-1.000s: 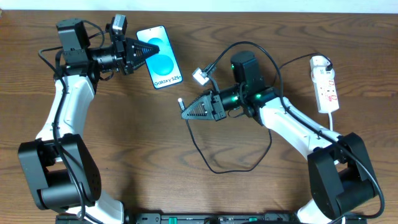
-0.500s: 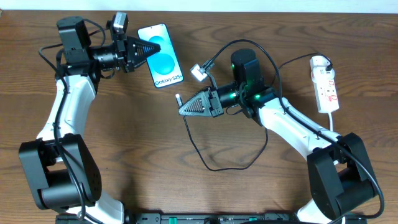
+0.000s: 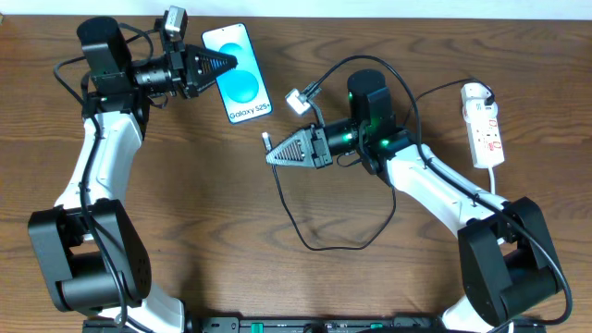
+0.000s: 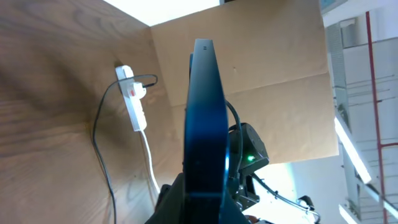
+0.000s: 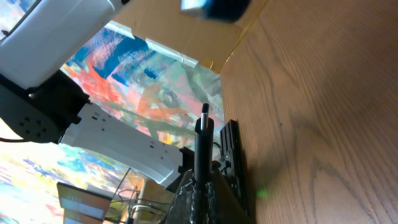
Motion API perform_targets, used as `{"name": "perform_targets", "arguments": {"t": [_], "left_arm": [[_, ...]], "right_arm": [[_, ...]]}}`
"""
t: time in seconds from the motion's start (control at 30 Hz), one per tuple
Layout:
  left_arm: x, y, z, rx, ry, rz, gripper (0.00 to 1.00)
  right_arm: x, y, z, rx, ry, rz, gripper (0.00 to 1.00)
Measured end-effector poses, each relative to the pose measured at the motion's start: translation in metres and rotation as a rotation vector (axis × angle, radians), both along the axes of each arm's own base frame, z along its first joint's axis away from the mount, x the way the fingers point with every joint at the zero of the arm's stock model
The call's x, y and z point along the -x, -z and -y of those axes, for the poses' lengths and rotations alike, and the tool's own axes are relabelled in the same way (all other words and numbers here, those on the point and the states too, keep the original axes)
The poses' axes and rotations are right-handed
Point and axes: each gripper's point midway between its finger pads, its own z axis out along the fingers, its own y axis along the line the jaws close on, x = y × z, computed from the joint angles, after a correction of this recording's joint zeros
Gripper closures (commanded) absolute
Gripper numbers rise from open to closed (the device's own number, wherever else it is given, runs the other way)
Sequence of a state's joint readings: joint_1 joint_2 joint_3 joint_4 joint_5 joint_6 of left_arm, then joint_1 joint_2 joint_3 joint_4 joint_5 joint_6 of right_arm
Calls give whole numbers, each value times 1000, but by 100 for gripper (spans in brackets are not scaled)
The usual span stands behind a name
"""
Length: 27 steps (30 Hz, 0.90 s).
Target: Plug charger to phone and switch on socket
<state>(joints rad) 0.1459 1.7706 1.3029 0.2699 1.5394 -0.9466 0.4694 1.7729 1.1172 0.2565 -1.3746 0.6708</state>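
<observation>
My left gripper is shut on the phone, holding it by its upper left edge at the table's back left; its blue screen faces up. In the left wrist view the phone stands edge-on between the fingers. My right gripper is shut on the charger near mid-table, the plug tip pointing toward the phone a short way off. The right wrist view shows the charger plug sticking up from the shut fingers. The charger cable loops over the table. The socket lies at the far right.
A small white camera with a black cable is mounted at the right arm's wrist. The socket's white cord runs down toward the right arm's base. Both arm bases stand at the table's front corners.
The left gripper has lifted the phone slightly and moved it back. The right gripper with the charger has crept back and up toward the phone.
</observation>
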Motion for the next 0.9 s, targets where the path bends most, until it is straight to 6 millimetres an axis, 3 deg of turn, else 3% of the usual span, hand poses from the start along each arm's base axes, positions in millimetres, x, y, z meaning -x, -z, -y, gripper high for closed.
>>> {"name": "perform_targets", "arguments": {"t": [0.3,0.53,0.9], "left_arm": [[3,-1,12,6,29,-24,93],[1,-16,13,4,33,60,93],[3,-24,19,19,46,27,93]], "right_arm": [[-4,-4,2,-16,8,23,99],[-17,-7,20,-27,31,20,99],[-7,-11,24,-65,-37,49,99]]}}
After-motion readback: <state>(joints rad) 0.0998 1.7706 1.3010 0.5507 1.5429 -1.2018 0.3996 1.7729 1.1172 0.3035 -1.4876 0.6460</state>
